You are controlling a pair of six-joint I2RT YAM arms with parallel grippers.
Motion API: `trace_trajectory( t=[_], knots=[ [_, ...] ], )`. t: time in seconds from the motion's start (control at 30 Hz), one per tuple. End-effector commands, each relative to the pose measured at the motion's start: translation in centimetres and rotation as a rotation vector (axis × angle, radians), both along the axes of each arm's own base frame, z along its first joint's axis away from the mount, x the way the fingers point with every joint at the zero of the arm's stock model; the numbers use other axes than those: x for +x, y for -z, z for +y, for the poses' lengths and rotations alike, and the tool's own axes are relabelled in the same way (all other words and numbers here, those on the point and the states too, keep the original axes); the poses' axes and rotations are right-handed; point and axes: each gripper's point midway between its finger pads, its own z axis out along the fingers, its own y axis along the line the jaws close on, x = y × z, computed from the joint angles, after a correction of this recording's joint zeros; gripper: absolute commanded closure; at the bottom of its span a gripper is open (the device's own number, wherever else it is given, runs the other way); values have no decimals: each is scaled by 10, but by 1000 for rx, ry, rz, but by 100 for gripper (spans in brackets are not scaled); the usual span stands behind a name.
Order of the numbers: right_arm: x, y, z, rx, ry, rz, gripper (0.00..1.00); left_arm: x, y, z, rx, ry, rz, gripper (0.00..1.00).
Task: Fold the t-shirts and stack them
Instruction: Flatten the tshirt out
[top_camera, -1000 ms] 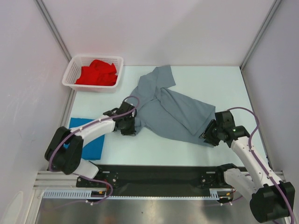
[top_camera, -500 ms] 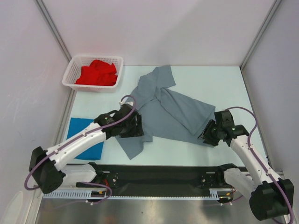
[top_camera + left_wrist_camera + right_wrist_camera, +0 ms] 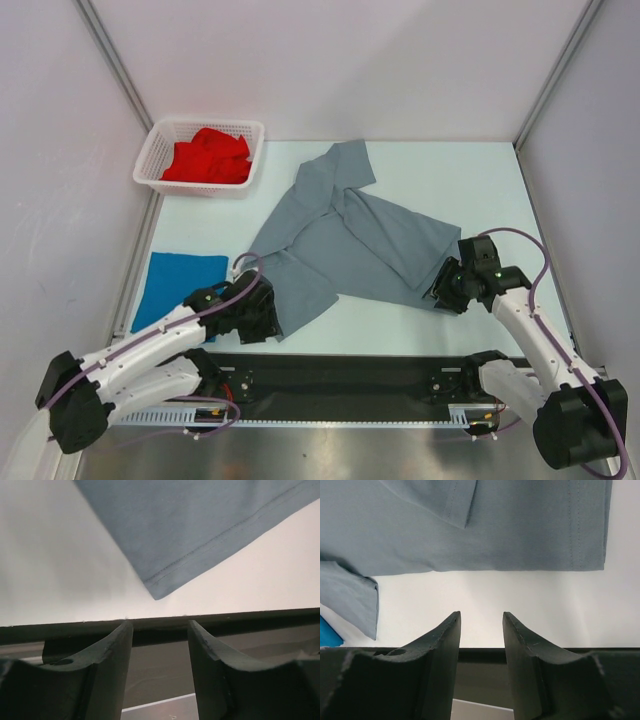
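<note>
The slate grey t-shirt [image 3: 345,240] lies spread across the middle of the table, one sleeve folded over at the far end. My left gripper [image 3: 266,322] sits by the shirt's near-left corner [image 3: 200,530], open and empty [image 3: 160,625], clear of the cloth. My right gripper [image 3: 446,290] hovers at the shirt's near-right hem corner [image 3: 495,525], open with nothing between its fingers [image 3: 481,616]. The bright blue t-shirt [image 3: 180,285] lies folded flat at the left. The red t-shirt [image 3: 208,155] is bunched in the basket.
A white mesh basket [image 3: 160,150] stands at the far left corner. A black strip [image 3: 340,375] runs along the table's near edge by the arm bases. White walls close in on the left, back and right sides.
My left gripper drew the grey shirt's left flap toward the near edge, let it go and pulled back to the near left. The flap now lies flat. The right arm barely moved.
</note>
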Motion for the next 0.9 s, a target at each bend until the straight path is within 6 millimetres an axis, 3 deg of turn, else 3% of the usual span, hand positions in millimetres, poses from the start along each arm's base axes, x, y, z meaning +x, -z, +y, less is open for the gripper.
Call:
trace_trajectory(
  t=[0.0,0.23,0.4,0.87],
  knots=[
    [-2,-2,1,9,-17,-16,55,14,-5,-10,-79,-118,-43,46],
    [-3,-5,1,14,-18,-19,55,20,18,-12,-27,-107,-8,51],
    [-5,-6,0,8,-15,-18,54,23,26,0,35,-123,3,65],
    [-4,-4,0,17,2,-17,54,35,33,-4,130,-89,46,55]
  ],
)
